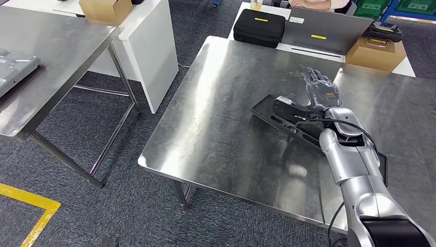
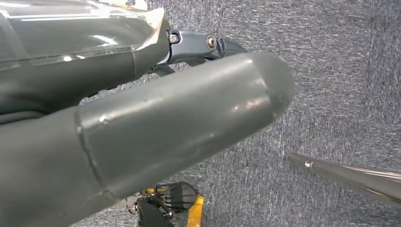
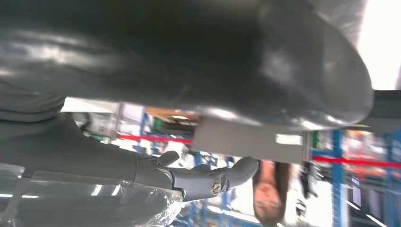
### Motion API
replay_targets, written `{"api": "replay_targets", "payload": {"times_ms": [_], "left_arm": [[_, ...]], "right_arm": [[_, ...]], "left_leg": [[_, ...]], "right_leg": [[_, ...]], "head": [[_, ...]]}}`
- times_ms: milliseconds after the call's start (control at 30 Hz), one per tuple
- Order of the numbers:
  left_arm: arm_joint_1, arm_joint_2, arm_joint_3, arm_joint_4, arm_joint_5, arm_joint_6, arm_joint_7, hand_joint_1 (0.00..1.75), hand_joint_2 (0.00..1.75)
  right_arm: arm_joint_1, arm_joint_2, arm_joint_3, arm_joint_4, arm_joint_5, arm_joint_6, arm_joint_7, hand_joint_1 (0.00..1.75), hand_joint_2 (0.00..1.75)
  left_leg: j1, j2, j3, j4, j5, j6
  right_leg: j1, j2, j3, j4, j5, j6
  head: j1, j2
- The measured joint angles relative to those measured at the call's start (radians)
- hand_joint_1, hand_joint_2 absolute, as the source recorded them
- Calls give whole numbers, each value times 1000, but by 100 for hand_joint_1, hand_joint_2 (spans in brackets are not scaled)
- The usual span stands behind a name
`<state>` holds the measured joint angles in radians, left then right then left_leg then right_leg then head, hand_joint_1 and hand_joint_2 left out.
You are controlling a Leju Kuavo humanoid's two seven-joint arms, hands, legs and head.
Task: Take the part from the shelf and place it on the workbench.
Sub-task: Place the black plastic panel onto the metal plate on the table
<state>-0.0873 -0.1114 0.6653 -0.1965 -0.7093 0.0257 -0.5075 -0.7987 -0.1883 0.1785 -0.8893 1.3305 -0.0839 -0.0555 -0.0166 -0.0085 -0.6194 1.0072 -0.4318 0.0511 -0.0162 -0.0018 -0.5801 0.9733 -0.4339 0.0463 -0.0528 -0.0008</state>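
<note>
One flat black plastic part (image 1: 288,117) lies on the shiny steel workbench (image 1: 216,128), the robot's right hand (image 1: 320,88) above it with fingers extended, grasping nothing.

The part (image 1: 288,117) lies on the workbench (image 1: 216,123), right hand (image 1: 321,90) just behind it.

A black zip case (image 1: 259,27) with a yellow tag is lying on the white desk (image 1: 406,67) at the far side, just beside a grey laptop (image 1: 324,31). A person (image 1: 319,4) is sitting behind that laptop. A cardboard box (image 1: 376,52) is standing to the right, another (image 1: 104,9) on the white counter (image 1: 154,51). Yellow tape (image 1: 31,211) is running across the grey carpet (image 1: 92,211).
</note>
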Motion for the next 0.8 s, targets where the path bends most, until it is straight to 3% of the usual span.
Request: {"api": "replay_targets", "payload": {"times_ms": [167,333,800], "left_arm": [[-1,1,4,0,-15,-3,16,0,0],[-7,5,4,0,-38,-2,32,0,0],[-18,7,4,0,-44,5,45,0,0]], "right_arm": [[-24,-1,-13,36,-105,15,-1,0,0],[-17,-9,-19,12,-59,-102,1,0,0],[-18,-7,-17,-22,-44,-110,-8,0,0]], "left_leg": [[1,0,1,0,0,0],[1,2,1,0,0,0],[2,2,1,0,0,0]], "right_leg": [[0,0,0,0,0,0],[1,1,0,1,0,0],[2,1,0,1,0,0]], "head": [[0,0],[0,0],[0,0]]}}
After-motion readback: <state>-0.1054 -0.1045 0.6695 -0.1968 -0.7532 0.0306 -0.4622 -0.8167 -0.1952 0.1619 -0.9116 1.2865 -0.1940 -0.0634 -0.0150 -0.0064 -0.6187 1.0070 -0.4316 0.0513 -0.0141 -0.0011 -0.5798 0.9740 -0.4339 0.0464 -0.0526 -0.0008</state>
